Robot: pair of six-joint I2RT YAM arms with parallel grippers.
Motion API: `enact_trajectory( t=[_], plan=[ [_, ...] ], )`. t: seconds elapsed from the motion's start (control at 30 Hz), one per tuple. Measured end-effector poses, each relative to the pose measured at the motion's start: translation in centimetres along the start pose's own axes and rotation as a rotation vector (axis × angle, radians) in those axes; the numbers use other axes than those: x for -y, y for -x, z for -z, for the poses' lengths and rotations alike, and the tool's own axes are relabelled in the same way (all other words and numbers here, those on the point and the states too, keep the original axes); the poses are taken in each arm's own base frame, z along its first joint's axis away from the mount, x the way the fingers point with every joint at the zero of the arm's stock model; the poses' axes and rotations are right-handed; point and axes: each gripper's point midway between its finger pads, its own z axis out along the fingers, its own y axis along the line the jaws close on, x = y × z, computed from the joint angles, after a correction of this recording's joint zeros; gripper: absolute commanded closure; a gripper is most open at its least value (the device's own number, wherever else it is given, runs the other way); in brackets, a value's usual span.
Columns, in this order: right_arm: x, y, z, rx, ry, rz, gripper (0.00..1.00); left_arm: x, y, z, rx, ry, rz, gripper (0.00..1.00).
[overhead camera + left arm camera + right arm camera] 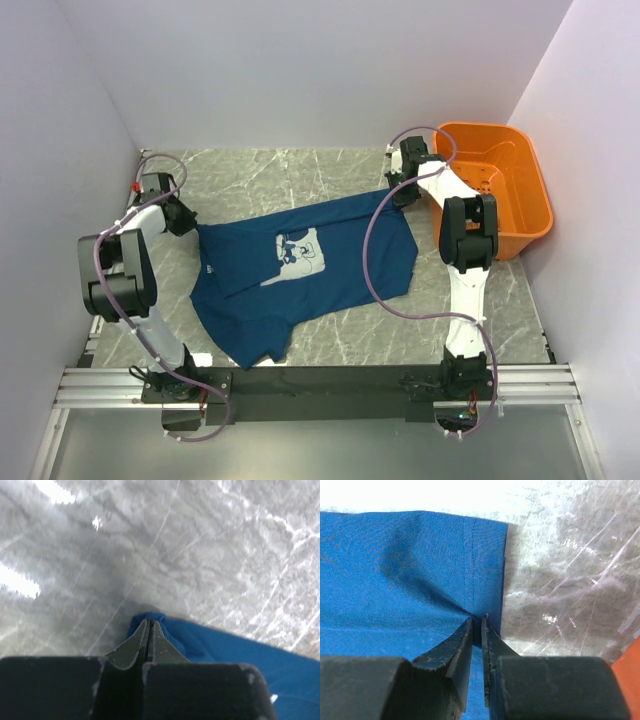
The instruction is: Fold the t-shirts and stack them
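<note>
Your left fingers (145, 632) are pressed together, pinching a bunched corner of the t-shirt (220, 650) at their tips. The blue cloth curls just past them onto the grey marbled bench (200, 545). Your right fingers (466, 637) stand narrow, nipping the shirt beside its stitched hem, and the cloth puckers toward the tips. From above, you see the teal-blue shirt spread on the bench between the two arms, pale print facing up, a little wrinkled. Your left grip sits at the shirt's left edge and your right grip at its far right corner — near the orange basket (520, 215), which stands at the bench's far right.
</note>
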Motion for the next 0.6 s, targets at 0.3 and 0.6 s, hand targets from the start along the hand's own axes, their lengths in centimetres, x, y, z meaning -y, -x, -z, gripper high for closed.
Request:
enact_trajectory(
  t=[0.3,0.6],
  plan=[
    [0.0,-0.1,0.0,-0.003,0.0,0.0,0.81,-0.7,0.2,-1.5,-0.009,0.03,-0.008,0.82],
    [-0.1,-0.1,0.0,-0.005,0.008,0.004,0.74,-2.6,2.2,-1.0,0.041,0.073,0.03,0.53]
  ],
)
